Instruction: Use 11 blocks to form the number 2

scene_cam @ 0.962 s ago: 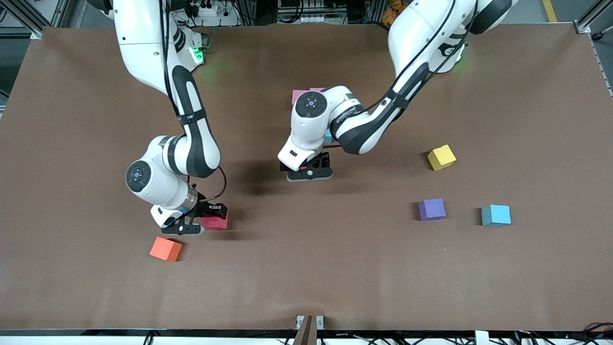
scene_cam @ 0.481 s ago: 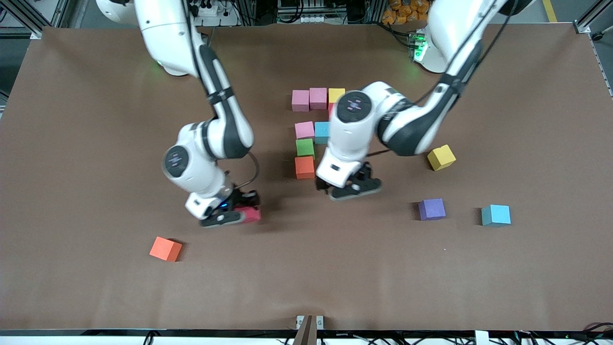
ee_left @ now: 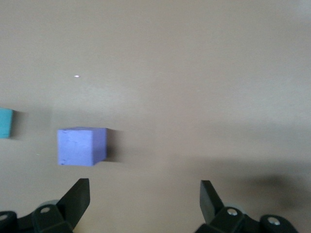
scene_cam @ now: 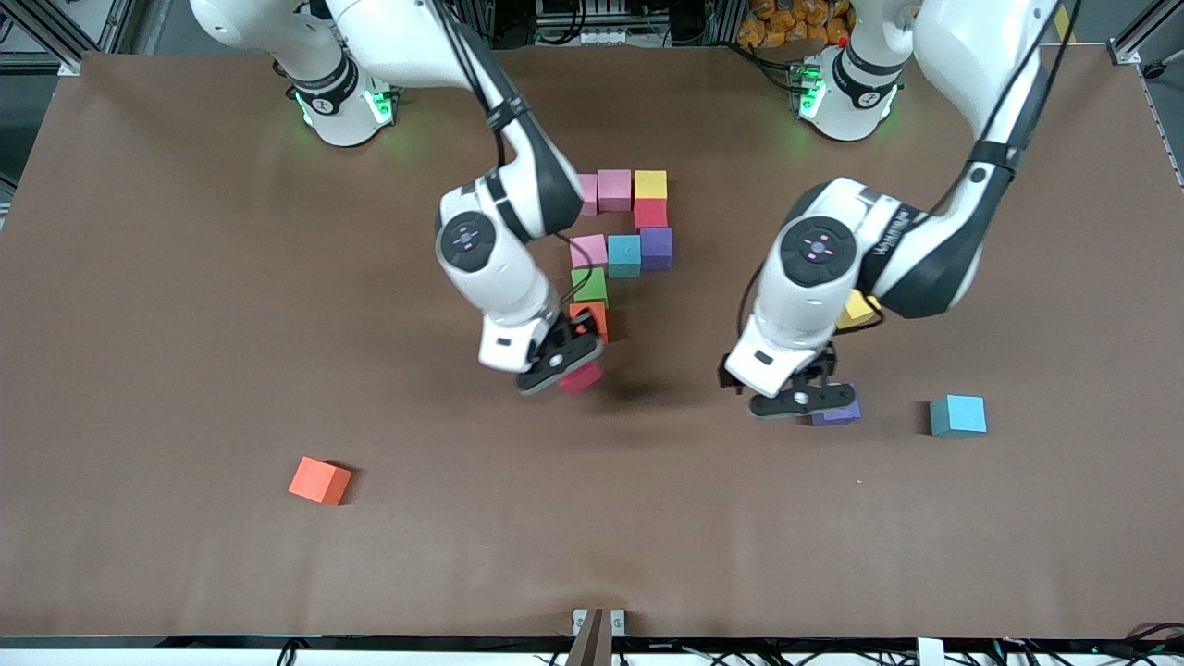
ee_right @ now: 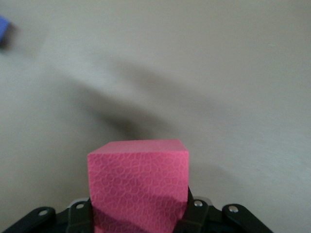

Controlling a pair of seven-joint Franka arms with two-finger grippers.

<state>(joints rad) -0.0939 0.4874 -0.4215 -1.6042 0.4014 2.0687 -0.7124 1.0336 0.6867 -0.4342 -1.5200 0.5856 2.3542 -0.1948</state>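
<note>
The partial number 2 lies mid-table as several touching blocks, ending in a green block and an orange block. My right gripper is shut on a red block, hanging just off the orange block's camera side. In the right wrist view the red block fills the space between the right gripper's jaws. My left gripper hangs open and empty beside a loose purple block. The left wrist view shows the purple block off to one side of the left gripper.
A loose light blue block sits toward the left arm's end; its edge shows in the left wrist view. A yellow block is partly hidden by the left arm. A loose orange block lies toward the right arm's end.
My right arm carried the red block from the right arm's end of the table to the figure. My left arm swung away from the figure to the purple block, uncovering the figure.
</note>
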